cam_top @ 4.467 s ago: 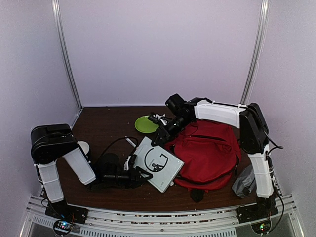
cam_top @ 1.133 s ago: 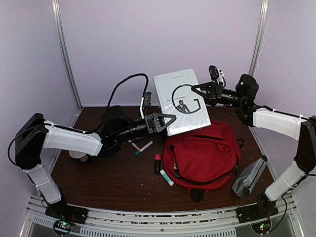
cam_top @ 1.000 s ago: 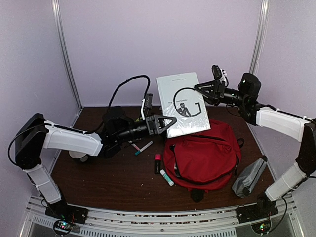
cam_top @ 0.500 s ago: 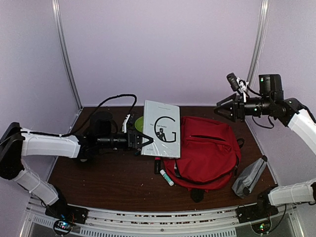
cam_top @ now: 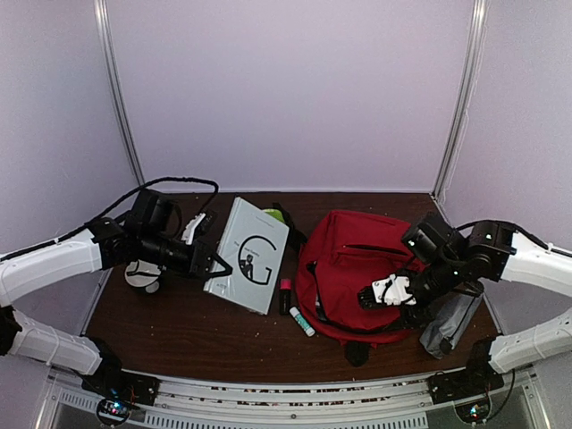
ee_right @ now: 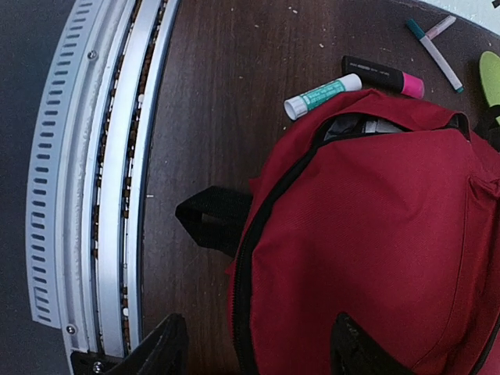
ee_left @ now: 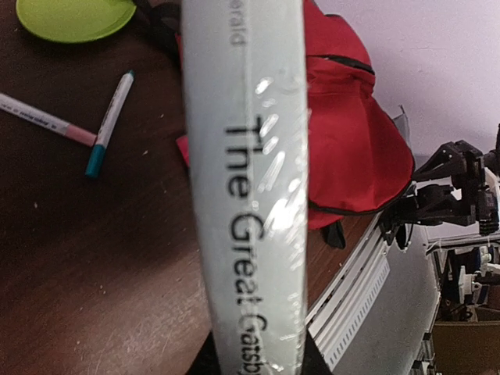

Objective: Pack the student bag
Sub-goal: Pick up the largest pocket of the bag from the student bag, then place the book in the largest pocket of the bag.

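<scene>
The red student bag lies at the table's right centre, its black zipper partly open along the near left edge. My left gripper is shut on a grey-white book, "The Great Gatsby", holding it tilted just left of the bag. Its spine fills the left wrist view, with the gripper clamped at its lower end. My right gripper is open and empty, low over the bag's near part. In the right wrist view the gripper straddles the zipper edge.
A glue stick and a pink-tipped highlighter lie between book and bag. A green plate and two pens lie at the back. A grey pouch sits right of the bag. A metal rail runs along the near edge.
The left arm has drawn back left and lifted the book. The right arm has swung over to just above the bag's near part.
</scene>
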Available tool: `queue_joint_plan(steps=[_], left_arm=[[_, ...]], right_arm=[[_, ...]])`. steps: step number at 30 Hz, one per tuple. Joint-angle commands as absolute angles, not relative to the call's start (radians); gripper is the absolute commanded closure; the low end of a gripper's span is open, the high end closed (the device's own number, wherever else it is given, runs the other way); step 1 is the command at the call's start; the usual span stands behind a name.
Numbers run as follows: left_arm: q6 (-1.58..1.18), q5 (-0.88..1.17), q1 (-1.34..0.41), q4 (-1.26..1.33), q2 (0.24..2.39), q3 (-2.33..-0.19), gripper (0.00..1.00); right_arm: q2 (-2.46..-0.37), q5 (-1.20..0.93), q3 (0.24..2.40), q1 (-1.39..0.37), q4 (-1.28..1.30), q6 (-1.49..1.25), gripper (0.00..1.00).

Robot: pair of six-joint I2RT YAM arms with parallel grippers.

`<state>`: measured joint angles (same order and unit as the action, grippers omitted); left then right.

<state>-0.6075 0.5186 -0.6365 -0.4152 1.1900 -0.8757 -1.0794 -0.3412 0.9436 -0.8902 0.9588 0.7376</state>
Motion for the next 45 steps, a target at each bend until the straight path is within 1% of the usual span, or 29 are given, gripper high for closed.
queue_joint_plan(steps=[1, 4, 6, 9, 12, 13, 16, 21, 24, 27, 32, 35, 39, 43, 45], left_arm=[[-0.522, 0.545, -0.599, -0.464, 1.128, -0.935, 1.0], [-0.524, 0.562, -0.596, -0.462, 1.125, -0.928, 1.0], [-0.538, 0.586, -0.597, -0.44, 1.127, -0.919, 1.0], [-0.559, 0.61, -0.597, -0.401, 1.132, -0.896, 1.0], [-0.564, 0.641, -0.597, -0.398, 1.15, -0.896, 1.0], [-0.565, 0.647, -0.596, -0.399, 1.153, -0.897, 1.0], [-0.566, 0.652, -0.596, -0.399, 1.149, -0.897, 1.0], [-0.569, 0.707, -0.596, -0.372, 1.156, -0.894, 1.0], [-0.584, 0.754, -0.596, -0.336, 1.162, -0.883, 1.0], [-0.606, 0.813, -0.6, -0.271, 1.191, -0.85, 1.0], [-0.634, 0.946, -0.664, -0.134, 1.25, -0.826, 1.0], [-0.616, 1.016, -0.696, -0.126, 1.3, -0.823, 1.0], [-0.627, 1.093, -0.77, -0.058, 1.342, -0.818, 1.0], [-0.703, 1.135, -0.852, 0.097, 1.399, -0.825, 1.0], [-0.766, 1.139, -0.869, 0.205, 1.447, -0.814, 1.0]], right_arm=[[-1.085, -0.2, 0.92, -0.975, 0.976, 0.793, 0.36], [-1.09, -0.092, 0.872, -1.043, 0.907, 0.755, 0.36], [-1.103, 0.005, 0.845, -1.083, 0.84, 0.726, 0.37], [-1.15, 0.101, 0.833, -1.105, 0.785, 0.706, 0.43], [-1.177, 0.169, 0.823, -1.116, 0.745, 0.709, 0.46], [-1.182, 0.195, 0.818, -1.12, 0.727, 0.705, 0.49], [-1.177, 0.244, 0.822, -1.121, 0.684, 0.691, 0.66], [-1.106, 0.324, 0.813, -1.117, 0.594, 0.725, 1.0], [-1.079, 0.317, 0.857, -1.062, 0.587, 0.728, 1.0], [-1.09, 0.273, 0.926, -0.962, 0.587, 0.695, 1.0], [-1.125, 0.253, 1.037, -0.802, 0.565, 0.62, 1.0], [-1.132, 0.253, 1.096, -0.729, 0.537, 0.546, 1.0], [-1.112, 0.186, 1.163, -0.688, 0.564, 0.479, 1.0], [-1.071, 0.131, 1.163, -0.686, 0.582, 0.467, 1.0], [-1.054, 0.069, 1.166, -0.684, 0.615, 0.486, 1.0]])
